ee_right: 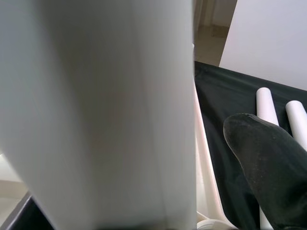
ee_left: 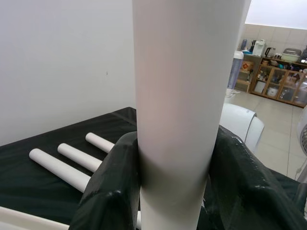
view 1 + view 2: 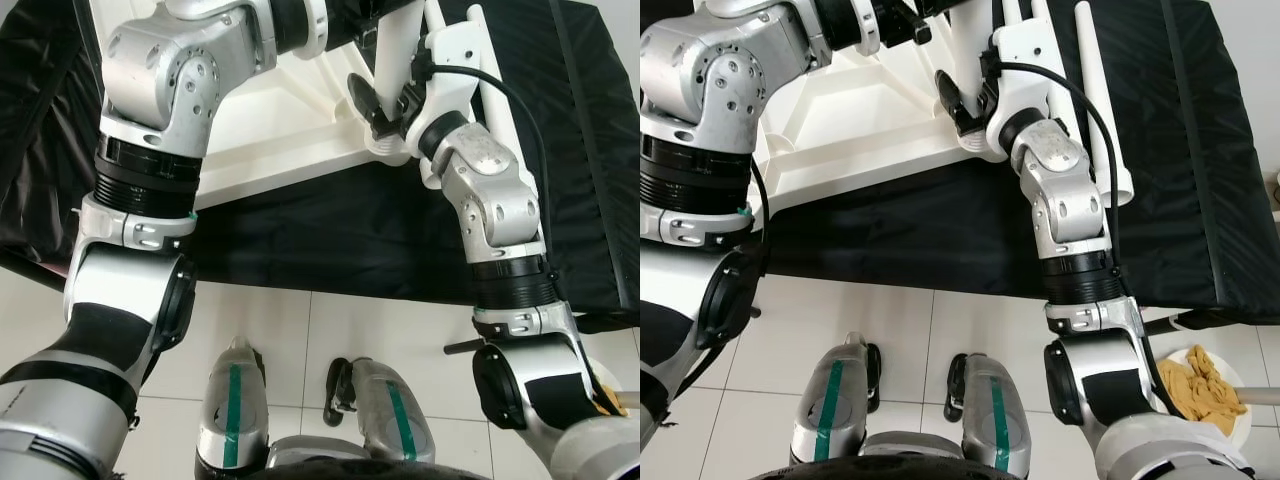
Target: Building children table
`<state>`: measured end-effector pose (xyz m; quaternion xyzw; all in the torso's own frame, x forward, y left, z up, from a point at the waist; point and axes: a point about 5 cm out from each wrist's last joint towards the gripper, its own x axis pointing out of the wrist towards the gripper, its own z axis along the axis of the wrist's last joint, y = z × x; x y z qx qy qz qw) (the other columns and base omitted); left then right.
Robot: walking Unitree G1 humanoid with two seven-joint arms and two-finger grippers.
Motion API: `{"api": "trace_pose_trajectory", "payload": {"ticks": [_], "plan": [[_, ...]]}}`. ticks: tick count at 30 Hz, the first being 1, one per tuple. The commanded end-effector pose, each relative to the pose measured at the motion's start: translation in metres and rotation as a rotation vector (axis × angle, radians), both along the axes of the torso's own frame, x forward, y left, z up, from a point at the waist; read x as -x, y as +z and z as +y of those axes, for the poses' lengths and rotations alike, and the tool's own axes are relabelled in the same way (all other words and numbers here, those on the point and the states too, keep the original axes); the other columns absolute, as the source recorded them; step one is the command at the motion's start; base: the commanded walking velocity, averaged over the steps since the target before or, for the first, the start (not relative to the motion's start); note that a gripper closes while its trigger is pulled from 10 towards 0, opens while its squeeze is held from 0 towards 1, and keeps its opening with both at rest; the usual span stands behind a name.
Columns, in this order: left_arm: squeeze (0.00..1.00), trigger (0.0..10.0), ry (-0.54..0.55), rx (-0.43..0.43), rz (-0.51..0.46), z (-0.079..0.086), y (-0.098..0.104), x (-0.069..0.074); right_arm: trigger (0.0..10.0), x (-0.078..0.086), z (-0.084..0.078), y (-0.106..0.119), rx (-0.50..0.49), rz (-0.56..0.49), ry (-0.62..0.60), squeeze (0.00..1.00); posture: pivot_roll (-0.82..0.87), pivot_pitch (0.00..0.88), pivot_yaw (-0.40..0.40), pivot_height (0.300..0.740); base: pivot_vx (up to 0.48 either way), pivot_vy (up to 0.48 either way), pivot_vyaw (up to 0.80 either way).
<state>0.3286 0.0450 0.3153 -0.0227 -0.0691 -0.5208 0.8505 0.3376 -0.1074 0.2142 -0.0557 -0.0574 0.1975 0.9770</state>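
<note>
The white table top (image 3: pixel 290 120) lies upside down on a black cloth (image 3: pixel 330 240). One white table leg (image 3: pixel 398 50) stands upright at its near corner. My left gripper (image 2: pixel 175 158) is shut around this leg higher up, with both black fingers (image 2: pixel 110 191) pressed on it. Low on the same leg, by the corner socket, is my right gripper (image 3: pixel 385 110). It sits astride the leg, and one finger (image 1: pixel 268 172) stands apart from it with a gap. Three spare legs (image 2: pixel 72 163) lie on the cloth beyond.
The black cloth runs out to an edge just in front of me, above white floor tiles (image 3: pixel 300 330). A dark wheel of my base shows between my feet. A plate of yellow cloth (image 3: pixel 1200 390) sits on the floor to my right.
</note>
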Motion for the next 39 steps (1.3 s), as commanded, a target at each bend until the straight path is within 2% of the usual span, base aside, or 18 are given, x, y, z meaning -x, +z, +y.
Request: {"api": "trace_pose_trajectory", "payload": {"ticks": [1, 6, 8, 9, 11, 12, 13, 14, 16, 17, 22, 24, 25, 26, 28, 29, 33, 39], "plan": [[0.00, 10.0, -0.018, -0.008, -0.027, -0.003, 0.004, 0.004, 8.5, 0.001, 0.000, 0.000, 0.013, 0.003, -0.008, 0.00, 0.06, 0.010, -0.037, 0.740, 0.000, 0.000, 0.00], [0.00, 10.0, -0.019, -0.009, -0.027, -0.003, 0.004, 0.004, 8.7, 0.002, 0.000, 0.001, 0.021, 0.001, -0.017, 0.00, 0.06, 0.014, -0.037, 0.740, 0.000, 0.000, 0.00], [0.00, 10.0, -0.017, -0.009, -0.027, -0.003, 0.004, 0.003, 5.2, 0.004, 0.004, 0.005, 0.048, -0.006, -0.038, 0.00, 0.06, 0.019, -0.038, 0.740, 0.000, 0.000, 0.00], [0.00, 10.0, -0.016, -0.010, -0.027, -0.003, 0.004, 0.003, 4.5, 0.005, 0.005, 0.006, 0.051, -0.003, -0.045, 0.00, 0.06, 0.022, -0.036, 0.740, 0.000, 0.000, 0.00], [0.00, 10.0, -0.016, -0.010, -0.027, -0.003, 0.005, 0.003, 4.5, 0.006, 0.007, 0.007, 0.050, 0.000, -0.048, 0.00, 0.06, 0.022, -0.036, 0.740, 0.000, 0.000, 0.00], [0.00, 10.0, -0.016, -0.009, -0.027, -0.003, 0.005, 0.003, 2.4, 0.007, 0.007, 0.008, 0.052, -0.001, -0.048, 0.00, 0.06, 0.024, -0.035, 0.740, 0.000, 0.000, 0.00], [0.00, 10.0, -0.016, -0.009, -0.027, -0.003, 0.005, 0.003, 2.4, 0.007, 0.007, 0.008, 0.052, -0.001, -0.048, 0.00, 0.06, 0.024, -0.035, 0.740, 0.000, 0.000, 0.00], [0.00, 10.0, -0.016, -0.009, -0.028, -0.003, 0.005, 0.003, 0.9, 0.007, 0.007, 0.008, 0.051, 0.004, -0.051, 0.00, 0.06, 0.025, -0.033, 0.740, 0.000, 0.000, 0.00], [0.00, 10.0, -0.016, -0.009, -0.028, -0.003, 0.005, 0.003, 0.9, 0.008, 0.007, 0.008, 0.050, 0.007, -0.053, 0.00, 0.06, 0.025, -0.033, 0.740, 0.000, 0.000, 0.00], [0.00, 10.0, -0.016, -0.010, -0.030, -0.003, 0.005, 0.003, 0.0, 0.008, 0.007, 0.008, 0.048, 0.011, -0.056, 0.00, 0.06, 0.027, -0.033, 0.740, 0.000, 0.000, 0.00], [0.00, 10.0, -0.016, -0.017, -0.037, -0.004, 0.005, 0.003, 0.0, 0.008, 0.006, 0.007, 0.046, 0.020, -0.070, 0.00, 0.06, 0.031, -0.032, 0.740, 0.000, 0.000, 0.00], [0.00, 10.0, -0.002, -0.030, -0.068, -0.004, 0.005, 0.003, 0.0, 0.007, 0.005, 0.006, 0.044, 0.026, -0.082, 0.00, 0.06, 0.031, -0.031, 0.740, 0.000, 0.000, 0.00], [0.00, 10.0, 0.009, -0.046, -0.112, -0.005, 0.006, 0.004, 4.6, 0.007, 0.004, 0.006, 0.044, 0.030, -0.089, 0.00, 0.06, 0.032, -0.031, 0.740, 0.000, 0.000, 0.00], [0.00, 10.0, 0.016, -0.055, -0.161, -0.006, 0.006, 0.005, 10.0, 0.006, 0.004, 0.005, 0.050, 0.033, -0.093, 0.00, 0.06, 0.033, -0.030, 0.740, 0.000, 0.000, 0.00], [0.00, 10.0, 0.020, -0.061, -0.207, -0.007, 0.007, 0.007, 10.0, 0.006, 0.003, 0.005, 0.059, 0.038, -0.096, 0.00, 0.06, 0.033, -0.030, 0.740, 0.000, 0.000, 0.00], [1.00, 10.0, -0.018, -0.029, -0.161, -0.007, 0.005, 0.009, 10.0, 0.006, 0.003, 0.004, 0.054, 0.044, -0.097, 0.00, 0.06, 0.035, -0.028, 0.740, 0.000, 0.000, 0.00], [1.00, 10.0, -0.081, 0.039, -0.078, -0.005, 0.005, 0.013, 10.0, 0.003, 0.000, 0.000, 0.035, 0.054, -0.110, 0.00, 0.06, 0.037, -0.025, 0.740, 0.000, 0.000, 0.00], [1.00, 10.0, -0.059, 0.099, -0.055, 0.002, 0.009, 0.011, 10.0, -0.001, -0.006, -0.005, -0.005, 0.075, -0.142, 0.00, 0.06, 0.038, -0.023, 0.740, 0.000, 0.000, 0.00]]}}
